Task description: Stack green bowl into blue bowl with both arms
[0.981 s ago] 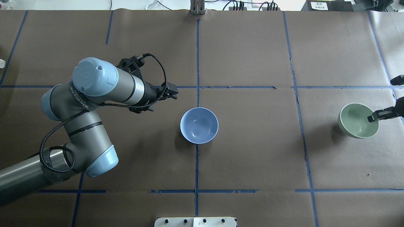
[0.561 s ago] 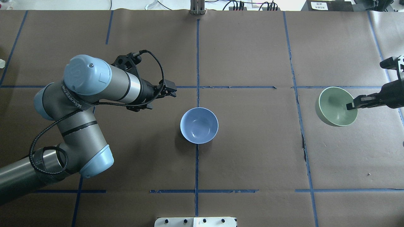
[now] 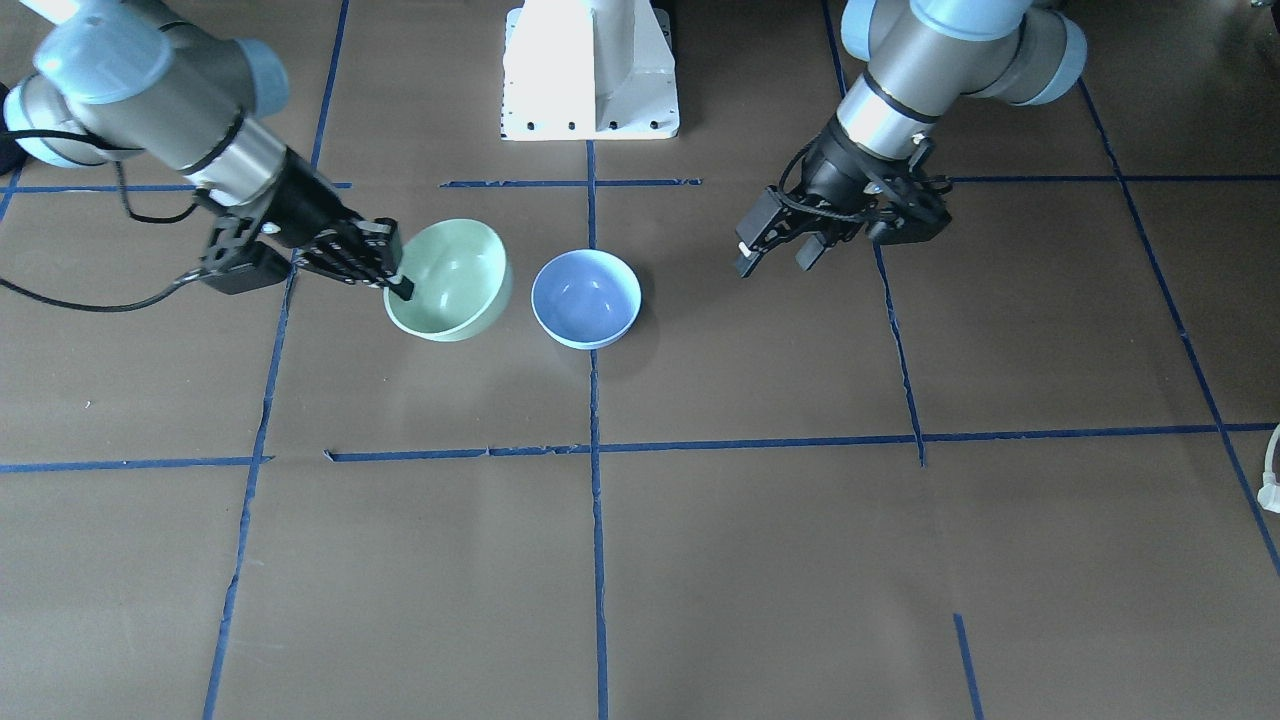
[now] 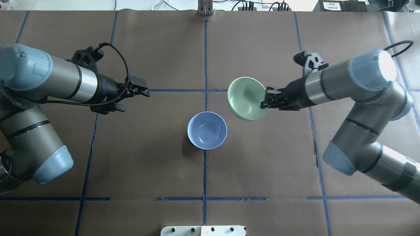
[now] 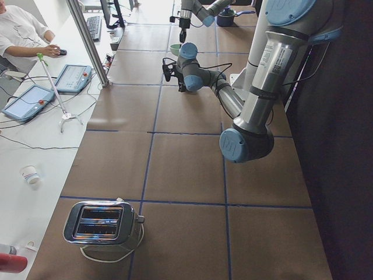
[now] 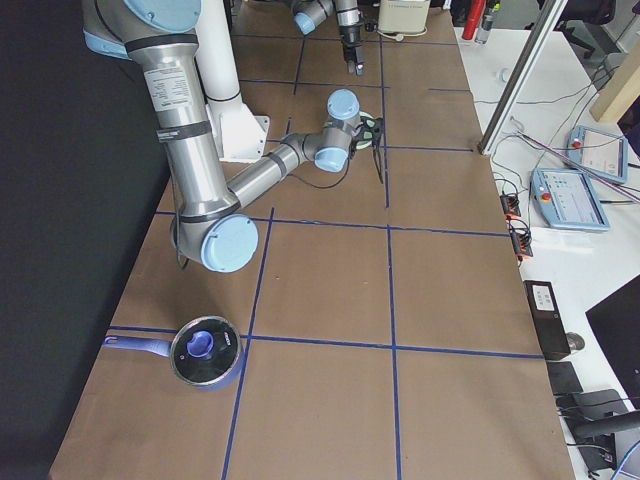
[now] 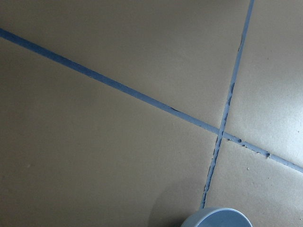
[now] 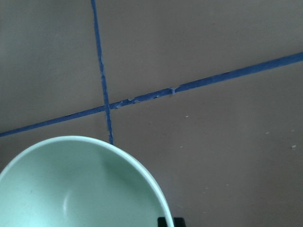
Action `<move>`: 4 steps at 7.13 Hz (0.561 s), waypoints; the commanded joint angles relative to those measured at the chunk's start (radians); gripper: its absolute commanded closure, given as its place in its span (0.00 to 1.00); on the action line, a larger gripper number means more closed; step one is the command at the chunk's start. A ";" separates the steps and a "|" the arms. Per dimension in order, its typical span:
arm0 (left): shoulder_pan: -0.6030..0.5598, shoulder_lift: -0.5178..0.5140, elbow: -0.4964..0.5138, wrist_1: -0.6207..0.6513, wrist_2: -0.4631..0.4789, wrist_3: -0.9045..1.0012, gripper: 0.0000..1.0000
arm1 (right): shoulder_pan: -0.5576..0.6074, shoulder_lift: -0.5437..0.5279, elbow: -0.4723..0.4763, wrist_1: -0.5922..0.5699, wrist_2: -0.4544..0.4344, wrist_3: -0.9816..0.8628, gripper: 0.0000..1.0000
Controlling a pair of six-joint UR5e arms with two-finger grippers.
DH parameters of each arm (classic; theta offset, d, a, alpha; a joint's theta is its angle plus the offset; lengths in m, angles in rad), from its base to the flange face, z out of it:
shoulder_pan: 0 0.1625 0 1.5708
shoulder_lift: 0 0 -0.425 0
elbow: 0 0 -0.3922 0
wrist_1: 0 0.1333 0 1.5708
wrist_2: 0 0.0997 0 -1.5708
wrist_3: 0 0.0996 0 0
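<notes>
My right hand (image 4: 264, 100) is clamped on the rim of the green bowl (image 4: 244, 96), one finger inside the wall and one outside. I hold the bowl tilted and clear of the bench (image 4: 262, 164), its mouth turned partly away from me. From the front it hangs just beside the blue bowl (image 3: 585, 295) without touching it. The blue bowl sits upright on the bench, right on the centre tape line (image 4: 204, 173).

My left hand (image 3: 770, 262) holds nothing. Its fingers stand apart, and it hovers over the bench well off to the blue bowl's other side. Its wrist camera catches only that bowl's rim at the bottom edge.

A white label (image 5: 274, 55) runs down my left arm in the left-side view, but the print is too small to read.

Half a second ago the green bowl was far out at my right, beyond the right-hand tape line. It has since crossed that line towards the centre. My left hand has drawn back to the left. The blue bowl has not moved.
</notes>
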 commanded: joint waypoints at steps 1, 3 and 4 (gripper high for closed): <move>-0.054 0.027 -0.022 -0.001 -0.061 0.001 0.00 | -0.177 0.140 -0.032 -0.166 -0.207 0.079 0.99; -0.051 0.026 -0.015 -0.001 -0.061 0.001 0.00 | -0.196 0.149 -0.067 -0.165 -0.217 0.080 0.99; -0.051 0.023 -0.015 -0.001 -0.059 0.001 0.00 | -0.196 0.171 -0.105 -0.163 -0.217 0.078 0.99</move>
